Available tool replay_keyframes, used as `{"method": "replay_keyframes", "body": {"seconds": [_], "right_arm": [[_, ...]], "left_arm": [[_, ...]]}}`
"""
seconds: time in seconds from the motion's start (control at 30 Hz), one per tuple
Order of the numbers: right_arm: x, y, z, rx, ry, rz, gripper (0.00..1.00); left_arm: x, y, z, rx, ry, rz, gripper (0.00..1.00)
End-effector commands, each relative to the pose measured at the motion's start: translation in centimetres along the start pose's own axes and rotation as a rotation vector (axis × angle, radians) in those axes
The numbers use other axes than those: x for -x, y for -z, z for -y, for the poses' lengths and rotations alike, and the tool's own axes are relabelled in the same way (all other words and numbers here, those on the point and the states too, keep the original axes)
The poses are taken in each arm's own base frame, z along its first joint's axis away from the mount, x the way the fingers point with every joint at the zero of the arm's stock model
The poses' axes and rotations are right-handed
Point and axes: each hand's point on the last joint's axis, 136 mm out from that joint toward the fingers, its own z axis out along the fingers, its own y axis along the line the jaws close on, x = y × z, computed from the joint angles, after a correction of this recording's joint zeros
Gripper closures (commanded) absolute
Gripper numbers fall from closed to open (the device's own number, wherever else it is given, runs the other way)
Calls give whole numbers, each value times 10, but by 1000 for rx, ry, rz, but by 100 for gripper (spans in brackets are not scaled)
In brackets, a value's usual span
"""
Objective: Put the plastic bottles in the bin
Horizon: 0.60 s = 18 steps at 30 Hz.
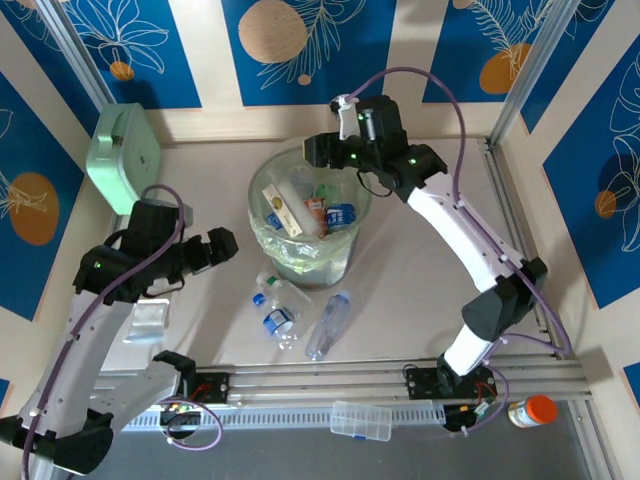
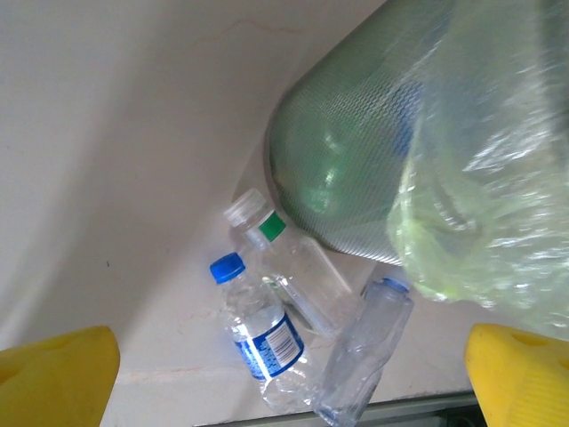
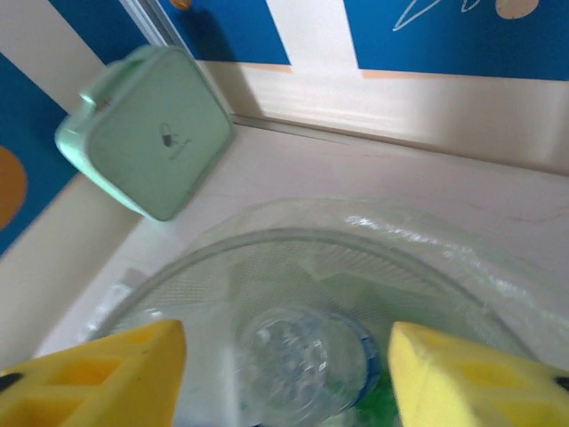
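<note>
Left end effector (image 1: 220,247): released, yellow fingers (image 2: 60,378) spread wide, nothing between them. We see it above the counter (image 1: 420,255), to the left of the bin (image 1: 300,268).

Nearest us, at the front rail, we note a flat clear box (image 1: 360,420) and, off to the right, an orange-lidded jar (image 1: 531,411).

Next back, three bottles lie close together on the counter just in front of the bin. They are a blue-capped bottle (image 2: 262,334) with a blue label, a clear bottle (image 2: 289,267) with a green band at its neck and its top near the bin's wall, and a crumpled bottle (image 2: 364,351) to their right.

The bin stands upright mid-counter, lined with a clear bag. Inside we see several more bottles (image 1: 340,213), with blue labels and an orange-red wrapper showing.

Right end effector (image 1: 320,152): over the bin's far rim, pointing mostly sideways across it. Its yellow fingers (image 3: 107,374) stand apart. An end-on bottle (image 3: 307,365) shows below them inside the bin, with a gap on the left finger's side, so we log this one as released, not grasping.

Farthest back, a mint-green case (image 1: 123,160) is propped at the far left corner.
</note>
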Motion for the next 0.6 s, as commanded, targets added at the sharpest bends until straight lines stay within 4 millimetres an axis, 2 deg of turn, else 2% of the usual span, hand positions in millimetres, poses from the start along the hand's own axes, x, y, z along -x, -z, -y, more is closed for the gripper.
{"method": "replay_keyframes", "body": {"seconds": [0.0,0.07,0.17,0.3,0.4,0.57], "right_arm": [[3,42,-16,44,-29,9,40],[0,63,-10,10,-81,17,41],[-14,97,5,-23,-196,19,41],[-49,143,37,-57,-452,14,42],[-92,160,42,-20,-607,-62,43],[-187,165,25,37,-740,-321,43]], "left_arm": [[-13,-11,-7,-21,79,-29,2],[-23,-21,-14,-18,119,-56,2],[-41,-36,-23,-25,192,-102,3],[-67,-55,-36,-37,308,-165,7],[-90,-69,-51,-9,399,-221,10],[-118,-91,-65,-19,532,-284,13]]}}
